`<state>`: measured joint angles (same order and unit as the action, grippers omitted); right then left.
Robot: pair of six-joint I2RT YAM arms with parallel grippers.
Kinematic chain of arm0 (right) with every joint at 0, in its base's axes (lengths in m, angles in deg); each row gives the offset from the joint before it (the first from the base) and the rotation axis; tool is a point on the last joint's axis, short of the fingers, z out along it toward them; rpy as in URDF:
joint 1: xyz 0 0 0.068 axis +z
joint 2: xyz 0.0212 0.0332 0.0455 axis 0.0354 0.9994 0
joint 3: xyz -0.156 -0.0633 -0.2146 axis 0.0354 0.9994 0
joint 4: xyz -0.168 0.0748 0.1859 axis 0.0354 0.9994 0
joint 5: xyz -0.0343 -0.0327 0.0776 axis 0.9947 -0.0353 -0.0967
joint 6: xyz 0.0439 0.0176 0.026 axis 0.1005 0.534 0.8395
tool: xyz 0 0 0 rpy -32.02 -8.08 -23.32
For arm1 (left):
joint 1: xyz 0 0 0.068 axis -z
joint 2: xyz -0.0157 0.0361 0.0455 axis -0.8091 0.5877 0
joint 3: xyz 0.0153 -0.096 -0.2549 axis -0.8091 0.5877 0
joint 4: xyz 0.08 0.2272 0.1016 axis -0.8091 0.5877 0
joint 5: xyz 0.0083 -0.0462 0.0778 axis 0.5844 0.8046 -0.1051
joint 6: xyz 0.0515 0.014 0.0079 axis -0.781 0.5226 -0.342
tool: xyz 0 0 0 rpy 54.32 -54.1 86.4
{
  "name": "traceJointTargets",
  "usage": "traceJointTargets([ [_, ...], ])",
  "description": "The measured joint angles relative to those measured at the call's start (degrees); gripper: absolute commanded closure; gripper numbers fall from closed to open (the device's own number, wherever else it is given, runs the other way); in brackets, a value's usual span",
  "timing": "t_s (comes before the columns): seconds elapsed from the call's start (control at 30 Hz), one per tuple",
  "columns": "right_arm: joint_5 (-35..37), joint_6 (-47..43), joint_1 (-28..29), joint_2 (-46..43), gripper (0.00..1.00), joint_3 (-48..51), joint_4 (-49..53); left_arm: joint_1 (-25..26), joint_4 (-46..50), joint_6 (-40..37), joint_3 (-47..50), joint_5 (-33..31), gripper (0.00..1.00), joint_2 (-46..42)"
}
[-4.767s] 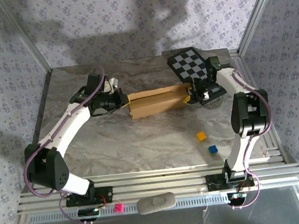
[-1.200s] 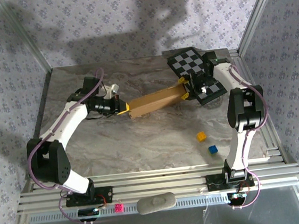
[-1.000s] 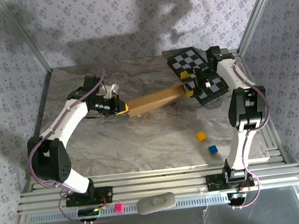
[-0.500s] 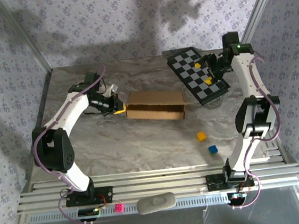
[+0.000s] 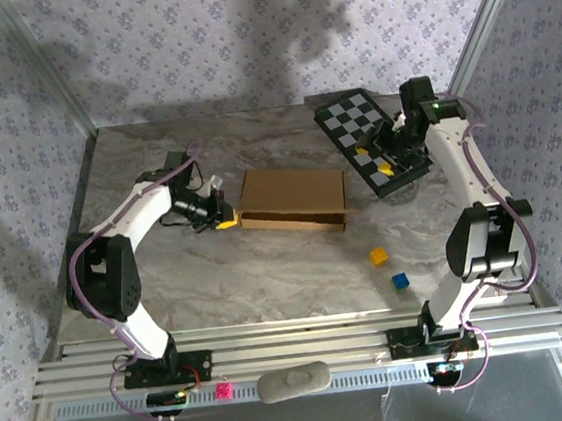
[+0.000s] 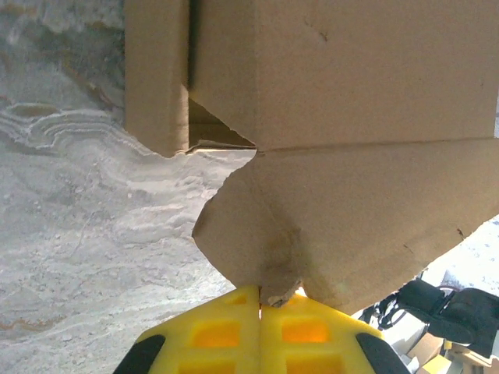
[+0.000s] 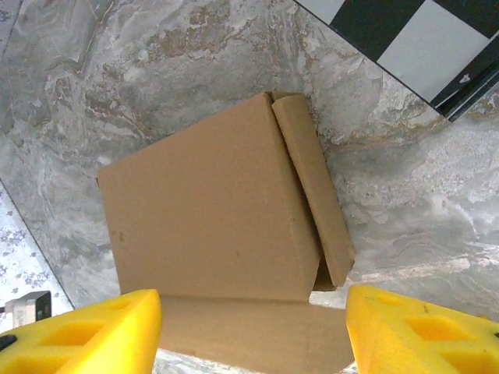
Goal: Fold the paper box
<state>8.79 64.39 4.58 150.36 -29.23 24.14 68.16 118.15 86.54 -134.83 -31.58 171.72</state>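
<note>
The left end effector [image 6: 261, 298] is clamping the light, floppy paper box [image 5: 293, 196] by its flap tip, though a fold seems sturdier; the right end effector [image 5: 374, 159] is hanging apart, empty.

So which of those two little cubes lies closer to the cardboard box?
The yellow cube; the blue cube sits beyond it, farther from the paper box.

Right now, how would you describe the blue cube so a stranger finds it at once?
On the table, look right of centre, nearer the front edge than the box. Two small cubes lie there, apart. The blue cube is nearer than the yellow cube.
</note>
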Motion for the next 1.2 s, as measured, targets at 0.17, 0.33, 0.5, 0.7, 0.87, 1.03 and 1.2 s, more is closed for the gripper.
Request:
traceJointTargets([
  [0.17, 0.0, 0.5, 0.1, -0.2, 0.30, 0.6, 0.1, 0.1, -2.8, 0.1, 1.6, 0.1, 1.00, -0.3],
  [0.33, -1.1, 0.6, 0.3, 1.0, 0.18, 3.0, -0.5, 0.1, -7.0, 0.0, 6.8, 0.2, 1.00, -1.1],
  [0.5, -7.7, 2.0, 0.9, 4.2, 0.14, 10.7, -6.0, 0.2, -10.4, 0.3, 10.5, -0.2, 1.00, -1.2],
  [0.7, -14.7, 2.8, 1.1, 8.7, 0.13, 17.0, -11.0, 0.2, -13.8, 0.9, 12.1, -0.3, 1.00, -1.2],
  [0.87, -17.0, 2.3, 1.2, 10.4, 0.13, 18.3, -12.6, 0.7, -15.6, 1.5, 12.5, -0.5, 1.00, -1.1],
  [1.03, -18.3, 0.4, 1.3, 11.8, 0.13, 18.6, -13.5, 1.1, -17.3, 1.6, 13.0, -0.9, 1.00, -0.5],
  [1.2, -20.8, -0.9, 1.6, 15.5, 0.14, 18.8, -15.8, 1.2, -18.2, 2.1, 14.0, -1.4, 1.00, 0.3],
])
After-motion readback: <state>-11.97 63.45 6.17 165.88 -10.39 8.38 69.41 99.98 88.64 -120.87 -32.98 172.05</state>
